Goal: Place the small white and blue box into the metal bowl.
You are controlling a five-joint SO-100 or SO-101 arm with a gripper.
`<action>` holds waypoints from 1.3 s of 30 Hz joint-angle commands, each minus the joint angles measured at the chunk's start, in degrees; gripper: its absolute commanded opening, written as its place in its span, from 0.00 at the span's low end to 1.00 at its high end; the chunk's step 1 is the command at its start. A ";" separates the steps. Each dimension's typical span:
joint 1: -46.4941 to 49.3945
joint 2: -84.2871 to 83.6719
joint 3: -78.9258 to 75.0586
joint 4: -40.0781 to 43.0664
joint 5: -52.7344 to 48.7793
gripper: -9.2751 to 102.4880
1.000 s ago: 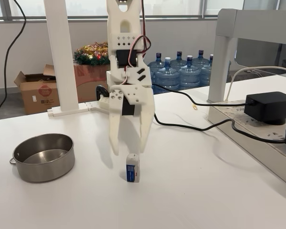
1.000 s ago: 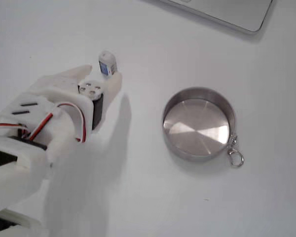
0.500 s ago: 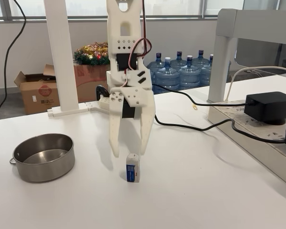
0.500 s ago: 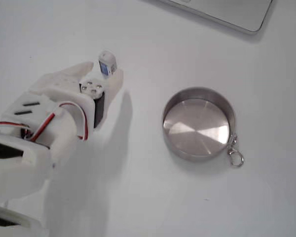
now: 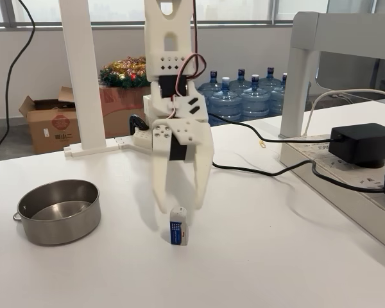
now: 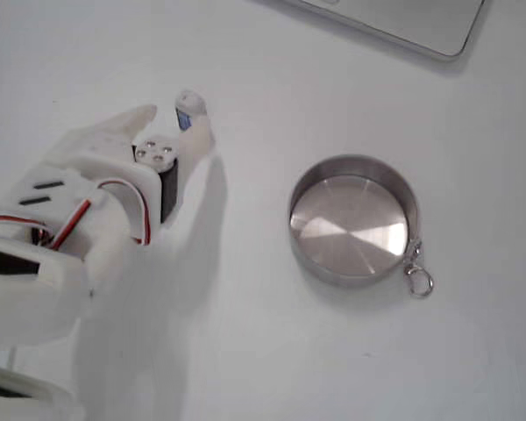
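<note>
White printed two-finger tool (image 5: 181,209) hangs with fingers partly open, holding nothing. Small white box with blue panel (image 5: 178,226) stands upright on the white bench (image 5: 256,256), just beyond the fingertips, untouched. Round brushed-steel bowl (image 5: 58,210) sits well left of the tool, empty. Black power adapter (image 5: 363,144) and cables lie far right.

One fixed view faces the table (image 5: 256,256) low; another looks straight down.

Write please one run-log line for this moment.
phase: approach | gripper: open, near box, not touching | small white and blue box: upright on table | metal bowl: empty, apart
</note>
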 commanded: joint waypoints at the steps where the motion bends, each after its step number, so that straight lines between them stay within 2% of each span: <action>1: -0.53 -0.62 -3.60 -0.53 0.26 0.25; 39: 1.49 -9.05 -10.11 -1.05 -0.53 0.25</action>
